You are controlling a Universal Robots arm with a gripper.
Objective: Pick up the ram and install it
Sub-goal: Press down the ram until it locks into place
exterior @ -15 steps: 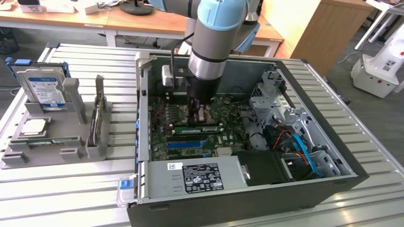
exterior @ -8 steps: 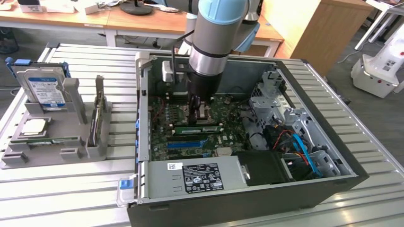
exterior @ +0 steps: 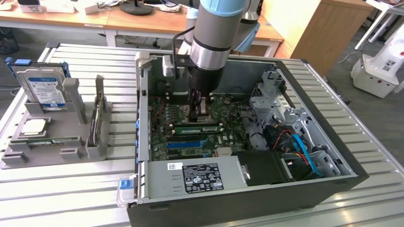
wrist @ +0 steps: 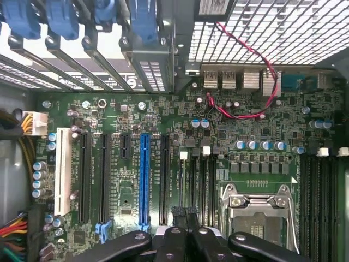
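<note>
A slatted metal workbench (exterior: 75, 189) is carrying everything here, its pale ribs running across the surface. An open black computer case (exterior: 252, 208) is lying on its side on the bench, taking up the exterior view's right and middle. Close beside it, toward the exterior view's left, a grey parts holder (exterior: 60, 149) is sitting flat on the slats. Just beside the case's near corner, a small clear piece with a blue tab (exterior: 124, 184) is sticking out from its side.
</note>
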